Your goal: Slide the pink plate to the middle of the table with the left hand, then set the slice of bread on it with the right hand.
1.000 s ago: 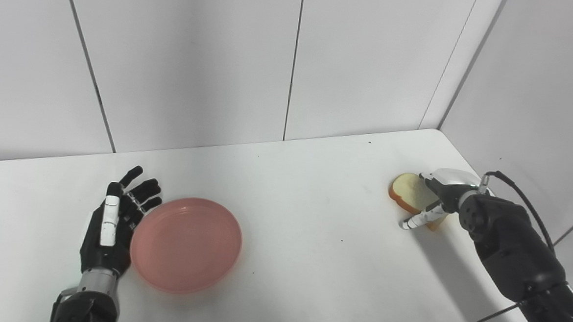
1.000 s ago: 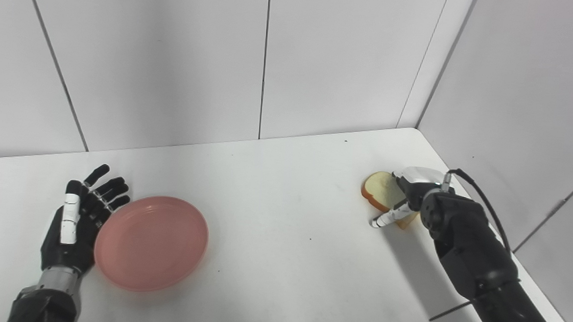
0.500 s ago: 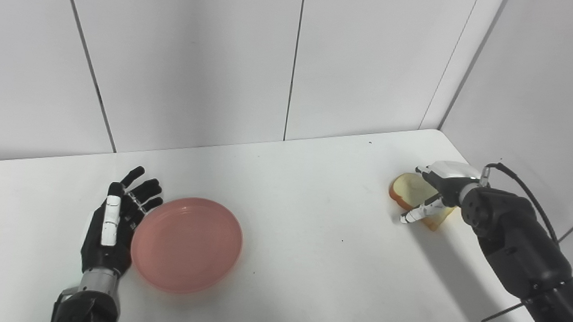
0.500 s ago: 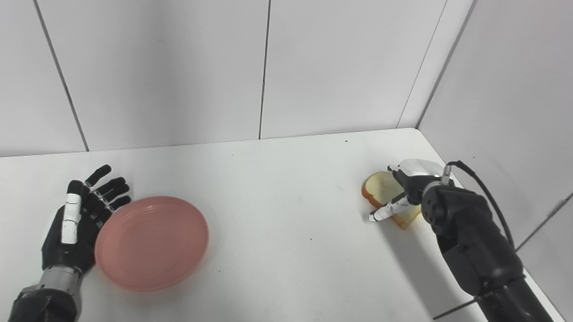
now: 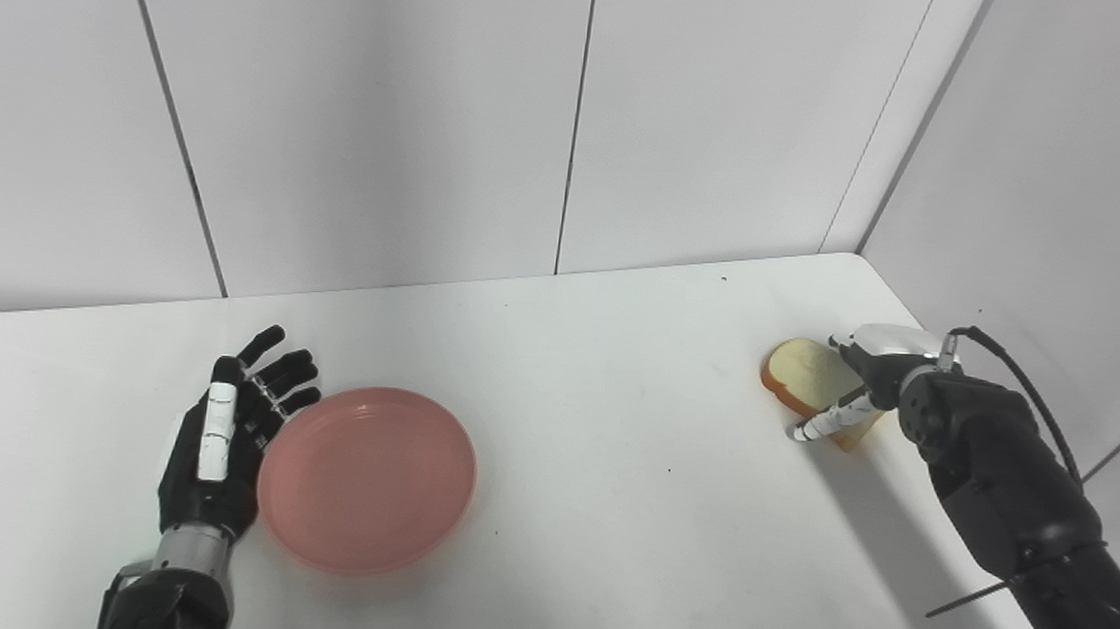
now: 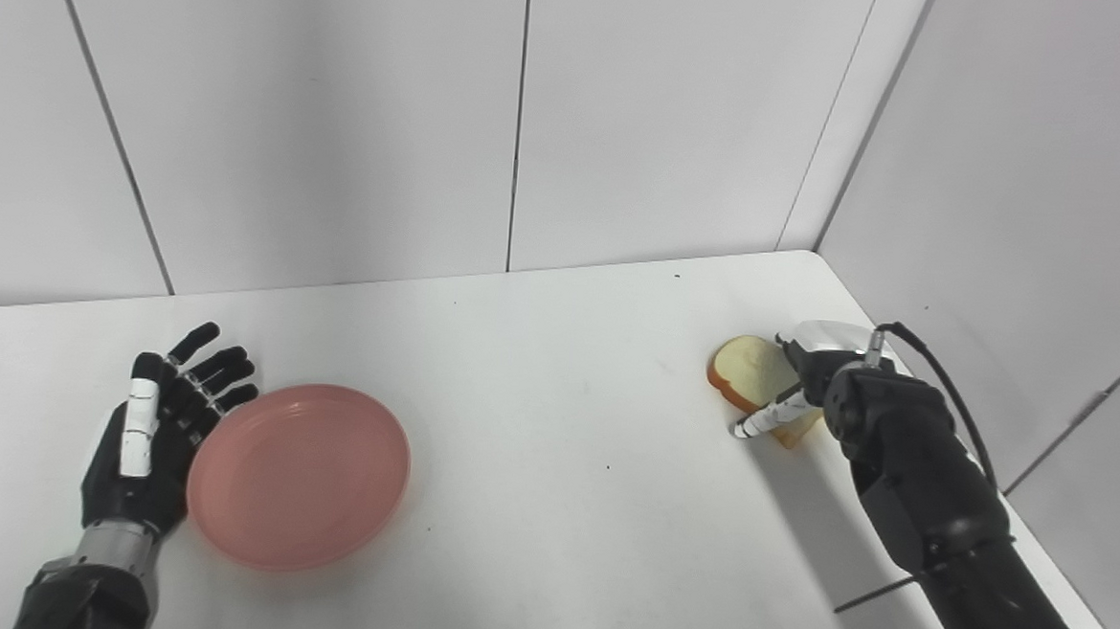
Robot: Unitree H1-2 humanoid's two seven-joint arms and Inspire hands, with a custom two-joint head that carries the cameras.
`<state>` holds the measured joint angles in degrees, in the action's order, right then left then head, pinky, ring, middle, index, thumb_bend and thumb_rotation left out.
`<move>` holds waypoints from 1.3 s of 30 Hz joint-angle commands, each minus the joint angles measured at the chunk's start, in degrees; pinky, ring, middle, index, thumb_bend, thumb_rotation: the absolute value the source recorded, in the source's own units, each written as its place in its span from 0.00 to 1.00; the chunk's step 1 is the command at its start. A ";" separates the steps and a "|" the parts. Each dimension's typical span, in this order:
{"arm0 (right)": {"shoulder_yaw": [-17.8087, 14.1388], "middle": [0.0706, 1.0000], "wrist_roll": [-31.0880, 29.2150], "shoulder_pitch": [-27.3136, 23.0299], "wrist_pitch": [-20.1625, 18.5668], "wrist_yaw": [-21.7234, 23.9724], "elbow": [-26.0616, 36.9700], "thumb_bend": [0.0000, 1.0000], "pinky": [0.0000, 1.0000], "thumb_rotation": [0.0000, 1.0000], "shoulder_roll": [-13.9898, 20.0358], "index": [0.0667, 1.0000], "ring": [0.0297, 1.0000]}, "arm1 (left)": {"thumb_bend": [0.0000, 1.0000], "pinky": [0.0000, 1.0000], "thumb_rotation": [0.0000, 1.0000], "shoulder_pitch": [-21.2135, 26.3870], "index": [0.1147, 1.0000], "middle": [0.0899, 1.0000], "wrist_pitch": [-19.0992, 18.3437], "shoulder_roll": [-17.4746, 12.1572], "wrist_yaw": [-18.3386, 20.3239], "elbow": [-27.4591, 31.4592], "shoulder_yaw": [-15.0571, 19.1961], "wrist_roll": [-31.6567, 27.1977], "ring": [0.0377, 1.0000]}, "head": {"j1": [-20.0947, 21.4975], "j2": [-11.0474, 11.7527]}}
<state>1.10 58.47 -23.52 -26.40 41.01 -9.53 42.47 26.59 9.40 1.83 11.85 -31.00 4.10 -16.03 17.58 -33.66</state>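
Note:
The pink plate (image 5: 366,479) lies on the white table (image 5: 611,432), left of the middle. My left hand (image 5: 226,436) is open, its fingers spread, and rests flat against the plate's left rim. The slice of bread (image 5: 803,373) lies near the table's right edge. My right hand (image 5: 872,369) covers the slice's right part. Its thumb (image 5: 827,423) stretches along the front crust. The other fingers are hidden behind the hand's back, so the grip on the bread cannot be made out.
White wall panels (image 5: 570,114) close off the table at the back and on the right. A black cable (image 5: 1026,377) loops over my right wrist. Bare tabletop lies between the plate and the bread.
The plate and my left hand have stayed about where they were. My right hand lifted slightly over the bread, then came back down on its right side. The bread has barely moved.

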 commanded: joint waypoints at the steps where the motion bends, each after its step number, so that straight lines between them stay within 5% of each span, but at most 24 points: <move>1: -2.09 1.00 0.90 -2.38 -0.51 -2.84 -0.34 1.00 1.00 0.55 0.50 0.98 1.00 | 0.87 0.69 0.79 -2.15 0.73 0.69 -3.44 -0.22 0.08 -1.33 -0.29 0.26 0.73 | -0.01 -0.06; 14: -4.94 1.00 -3.97 -1.74 -0.51 -7.83 -4.83 1.00 0.91 0.57 -1.55 0.97 0.98 | 0.86 0.69 0.79 -2.48 0.73 0.68 -4.15 -0.07 0.01 -0.52 -0.57 0.51 0.73 | -0.27 -0.25; 19: -7.24 1.00 -4.16 -1.81 -0.51 -6.93 -4.82 1.00 0.76 0.53 -3.29 0.96 0.94 | 0.87 0.69 0.79 -2.59 0.73 0.69 -4.45 -0.13 0.05 -0.37 -0.49 0.36 0.72 | -0.36 -0.34; 20: -8.22 0.96 -4.27 -1.95 -0.51 -6.85 -4.89 1.00 0.75 0.41 -3.96 0.92 0.92 | 0.86 0.69 0.79 -2.63 0.73 0.69 -4.54 -0.13 0.14 -0.27 -0.50 0.29 0.73 | -0.36 -0.34; 22: -10.39 0.91 -5.10 -2.19 -0.51 -6.66 -4.99 1.00 0.77 0.32 -5.21 0.89 0.89 | 0.85 0.69 0.79 -2.71 0.73 0.69 -4.63 -0.11 0.34 -0.15 -0.52 0.15 0.73 | -0.39 -0.43; 25: -10.71 0.75 -6.76 -2.14 -0.51 -6.08 -4.70 0.95 0.67 0.20 -5.15 0.72 0.74 | 0.85 0.69 0.79 -2.74 0.74 0.69 -4.60 -0.09 0.39 -0.16 -0.53 0.13 0.73 | -0.52 -0.47; 27: -10.50 0.57 -6.97 -1.92 -0.50 -5.98 -4.41 0.87 0.45 0.11 -5.12 0.66 0.50 | 0.85 0.69 0.79 -2.67 0.73 0.69 -4.55 -0.11 0.36 -0.33 -0.56 0.16 0.72 | -0.52 -0.47; 28: -10.12 0.53 -7.27 -1.76 -0.50 -6.35 -4.42 0.85 0.42 0.09 -4.96 0.64 0.45 | 0.85 0.69 0.79 -2.66 0.73 0.69 -4.57 -0.12 0.40 -0.34 -0.57 0.13 0.72 | -0.52 -0.47; 29: -9.80 0.47 -7.62 -1.61 -0.50 -6.74 -4.43 0.65 0.40 0.03 -4.81 0.60 0.43 | 0.85 0.69 0.79 -2.66 0.74 0.70 -4.56 -0.15 0.47 -0.34 -0.61 0.12 0.73 | -0.52 -0.47; 30: -9.57 0.43 -7.92 -1.53 -0.50 -7.02 -4.47 0.57 0.39 0.01 -4.69 0.54 0.42 | 0.85 0.68 0.79 -2.67 0.74 0.70 -4.55 -0.17 0.52 -0.32 -0.65 0.12 0.73 | -0.52 -0.47; 33: -8.34 0.45 -7.77 -1.07 -0.50 -7.43 -3.57 0.53 0.39 0.00 -4.19 0.47 0.43 | 0.85 0.68 0.79 -2.62 0.74 0.69 -4.44 -0.17 0.51 -0.42 -0.71 0.20 0.73 | -0.55 -0.54; 39: -7.07 0.42 -8.47 -1.05 -0.51 -6.70 -2.77 0.53 0.33 0.00 -3.37 0.49 0.39 | 0.85 0.69 0.78 -2.61 0.74 0.69 -4.68 0.12 0.33 -0.38 -0.65 0.05 0.73 | -0.66 -0.53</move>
<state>-6.38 50.96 -24.50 -26.43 33.20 -13.48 37.71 25.74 8.18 1.83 12.22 -29.71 3.83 -16.30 16.96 -34.28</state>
